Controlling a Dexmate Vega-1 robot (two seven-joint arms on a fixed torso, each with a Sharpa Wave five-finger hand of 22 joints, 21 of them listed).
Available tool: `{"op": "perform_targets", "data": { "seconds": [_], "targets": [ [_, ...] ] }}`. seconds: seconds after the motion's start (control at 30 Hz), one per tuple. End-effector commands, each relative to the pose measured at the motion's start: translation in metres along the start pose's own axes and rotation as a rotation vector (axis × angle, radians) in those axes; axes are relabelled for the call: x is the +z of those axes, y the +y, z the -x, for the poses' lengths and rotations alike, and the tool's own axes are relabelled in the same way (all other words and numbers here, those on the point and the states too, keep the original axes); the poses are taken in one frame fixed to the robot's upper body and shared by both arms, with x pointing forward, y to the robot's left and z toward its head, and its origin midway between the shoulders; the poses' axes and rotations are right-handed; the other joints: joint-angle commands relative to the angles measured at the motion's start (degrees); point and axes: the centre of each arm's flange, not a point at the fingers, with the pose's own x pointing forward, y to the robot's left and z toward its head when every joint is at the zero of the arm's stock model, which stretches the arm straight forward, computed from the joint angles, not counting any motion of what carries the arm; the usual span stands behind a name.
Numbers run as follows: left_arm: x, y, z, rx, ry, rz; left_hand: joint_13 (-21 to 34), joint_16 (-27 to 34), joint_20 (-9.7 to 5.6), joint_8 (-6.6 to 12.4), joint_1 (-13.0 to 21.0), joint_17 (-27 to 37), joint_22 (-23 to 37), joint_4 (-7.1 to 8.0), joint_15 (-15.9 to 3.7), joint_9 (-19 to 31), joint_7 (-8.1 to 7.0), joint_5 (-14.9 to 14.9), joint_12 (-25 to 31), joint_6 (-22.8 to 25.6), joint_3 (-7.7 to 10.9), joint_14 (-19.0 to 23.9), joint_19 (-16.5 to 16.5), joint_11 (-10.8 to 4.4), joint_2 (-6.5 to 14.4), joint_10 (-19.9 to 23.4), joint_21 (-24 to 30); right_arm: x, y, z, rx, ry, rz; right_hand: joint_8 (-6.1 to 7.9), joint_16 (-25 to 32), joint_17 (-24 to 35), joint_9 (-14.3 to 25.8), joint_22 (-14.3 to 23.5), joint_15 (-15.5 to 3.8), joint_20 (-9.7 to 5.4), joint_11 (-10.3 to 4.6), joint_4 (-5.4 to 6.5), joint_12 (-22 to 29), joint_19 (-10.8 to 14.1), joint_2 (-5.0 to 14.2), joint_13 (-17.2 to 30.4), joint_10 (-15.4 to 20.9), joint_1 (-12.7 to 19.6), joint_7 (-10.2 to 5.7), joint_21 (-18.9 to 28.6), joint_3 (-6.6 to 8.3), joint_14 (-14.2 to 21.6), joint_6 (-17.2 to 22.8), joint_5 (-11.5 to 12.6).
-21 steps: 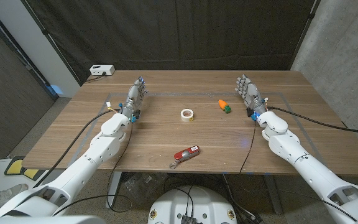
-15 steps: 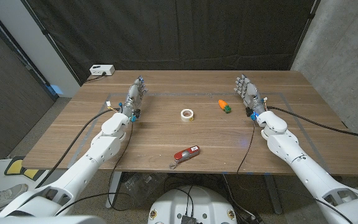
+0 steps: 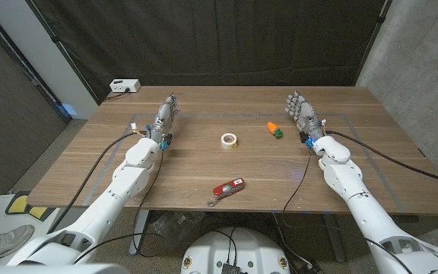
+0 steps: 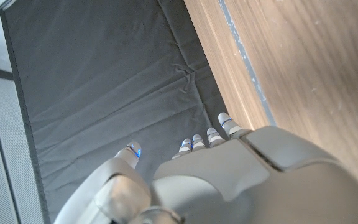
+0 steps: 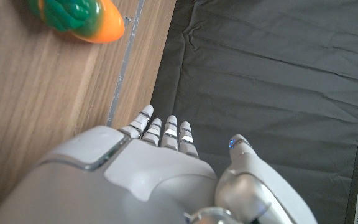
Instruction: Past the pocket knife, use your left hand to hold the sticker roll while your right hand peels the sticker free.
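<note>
- Knife (image 3: pixel 227 187) lies nearest, red, close to the table's (image 3: pixel 90 164) front edge, marking the line beyond which the roll sits.
- Roll (image 3: pixel 229 140) rests mid-table past the knife, between both arms, touched by neither hand.
- Left hand (image 3: pixel 166 118) and right hand (image 3: pixel 304 113) wait well out to the sides, fingers extended and apart, holding nothing, probably parked ahead of the reach.
- Toy carrot (image 3: pixel 274 129) lies just beside the right hand.
</note>
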Motion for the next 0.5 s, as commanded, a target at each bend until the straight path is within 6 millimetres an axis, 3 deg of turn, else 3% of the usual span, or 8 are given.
{"op": "perform_targets", "data": {
  "seconds": [0.03,0.3,0.5],
  "targets": [
    [0.028,-0.001,-0.005,0.002,-0.091,-0.287,0.3,0.5,4.53,0.72,3.1,0.2,0.1,-1.93,1.66,0.3,-1.65,-0.5,0.6,-0.9,0.47,-1.7,-0.2,0.45,-0.5,-0.2,0.3,-0.005,-0.001,0.007,-0.004,0.009,-0.012,0.3,0.4,0.2,0.2,0.1,0.54,-1.72,0.01,-0.16,0.3,0.7,0.66,0.3,0.9,0.6,-0.02,0.4,-0.05,0.5,0.6,0.3],
    [0.047,-0.009,-0.014,-0.081,-0.137,-0.509,0.4,0.8,6.4,0.98,8.3,0.2,0.2,-5.63,2.26,0.4,-2.59,-2.0,1.3,2.9,2.08,2.4,1.9,1.12,-0.5,4.4,0.3,-0.005,-0.001,0.009,-0.003,0.008,-0.015,0.4,0.6,0.3,0.2,0.1,1.21,-1.12,0.05,-0.26,0.6,1.3,0.58,0.3,1.5,0.7,0.04,0.5,-0.15,1.4,0.9,0.3],
    [0.06,-0.016,-0.019,-0.137,-0.166,-0.627,0.4,0.7,6.67,1.17,9.8,0.2,0.3,-6.65,1.85,0.4,-2.59,-2.6,1.4,4.6,2.53,3.3,2.7,1.14,-0.5,6.0,0.4,-0.002,-0.002,0.012,-0.004,0.005,-0.008,0.43,0.7,0.3,0.2,0.1,1.37,-0.89,0.08,-0.31,0.7,1.5,0.55,0.3,1.8,0.8,0.04,0.4,-0.21,1.7,1.0,0.3]
  ]
}}
